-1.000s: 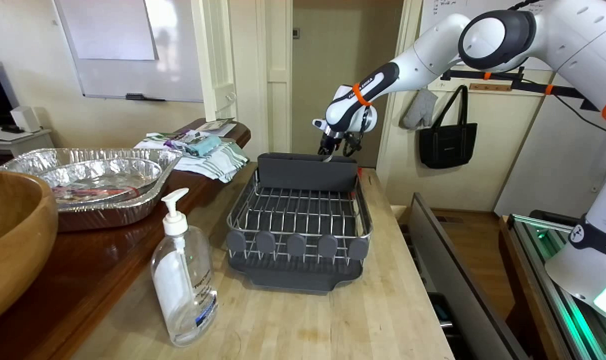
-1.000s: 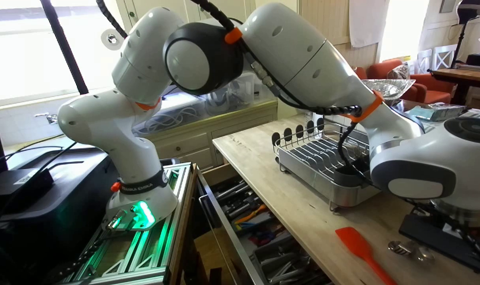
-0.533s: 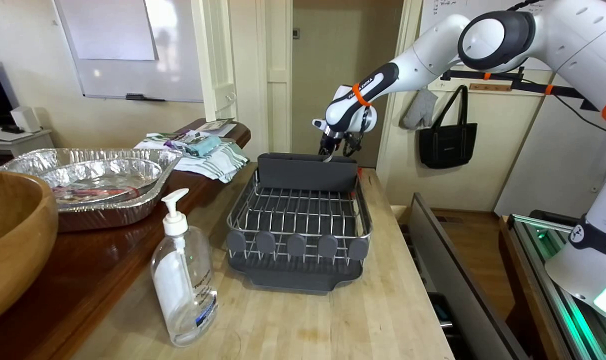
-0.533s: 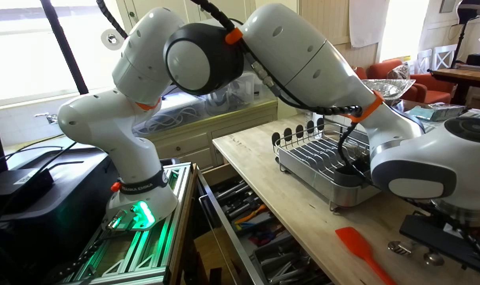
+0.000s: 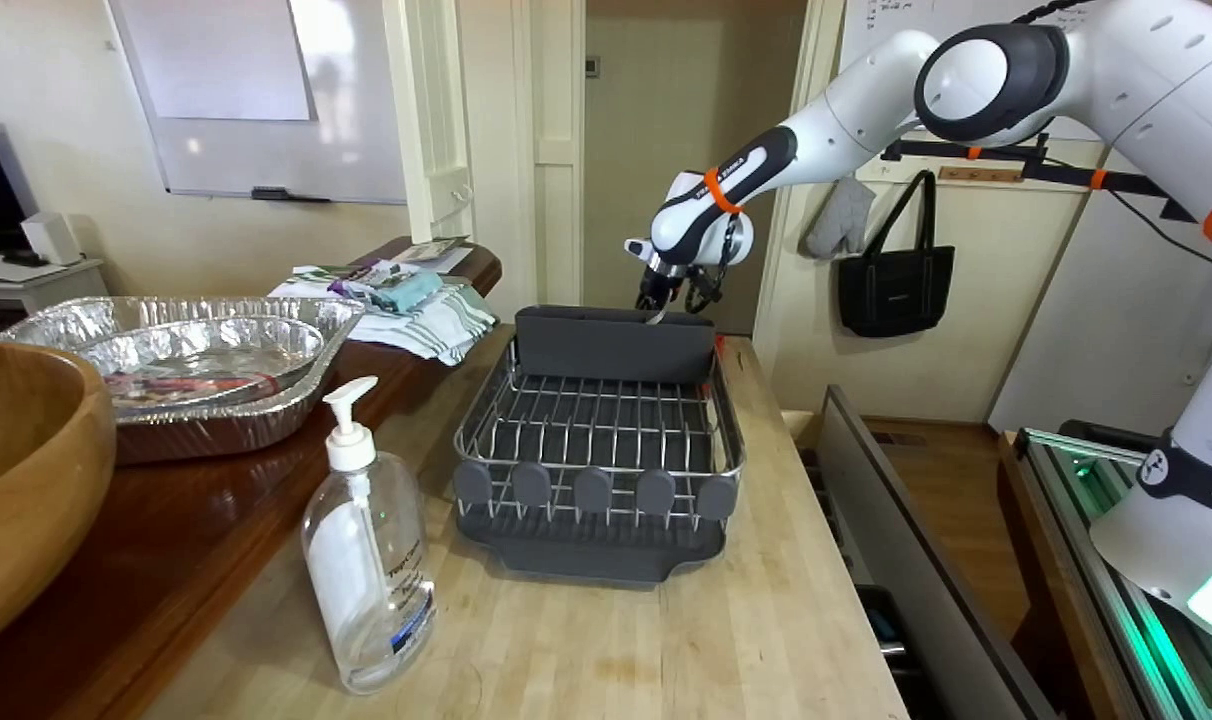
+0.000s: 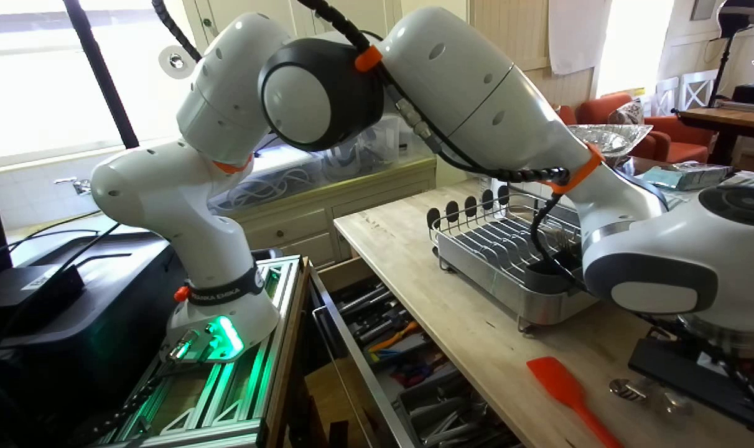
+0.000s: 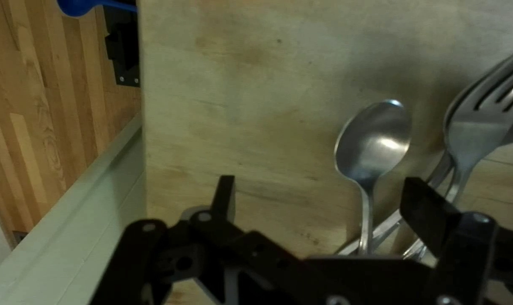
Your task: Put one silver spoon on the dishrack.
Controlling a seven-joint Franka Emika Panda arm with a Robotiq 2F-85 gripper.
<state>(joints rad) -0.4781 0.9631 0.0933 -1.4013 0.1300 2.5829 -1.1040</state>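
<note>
The silver spoon point(image 7: 373, 140) lies bowl-up on the wooden counter in the wrist view. Its handle crosses another utensil's handle and disappears behind the gripper's body. My gripper point(image 7: 318, 182) is open and empty. The spoon's handle shows between the two fingers, nearer the right one, touching neither as far as I can see. The gap in height cannot be told. A blurred spoon bowl shows in an exterior view point(image 6: 675, 403). The dishrack point(image 5: 591, 555) is grey with metal wires and stands on the counter; it also shows in an exterior view point(image 6: 495, 280). The fingers are hidden in both exterior views.
Forks point(image 7: 472, 131) lie right of the spoon, partly behind the right finger. A red spatula point(image 6: 557, 379) lies between rack and counter edge. A utensil drawer point(image 6: 358, 373) stands open below. A soap bottle point(image 5: 366, 570) and a foil pan point(image 5: 236, 430) stand beside the rack.
The arm has shifted only very slightly, its elbow a little lower in an exterior view. The rack has not moved, and nothing has visibly been taken hold of or let go.
</note>
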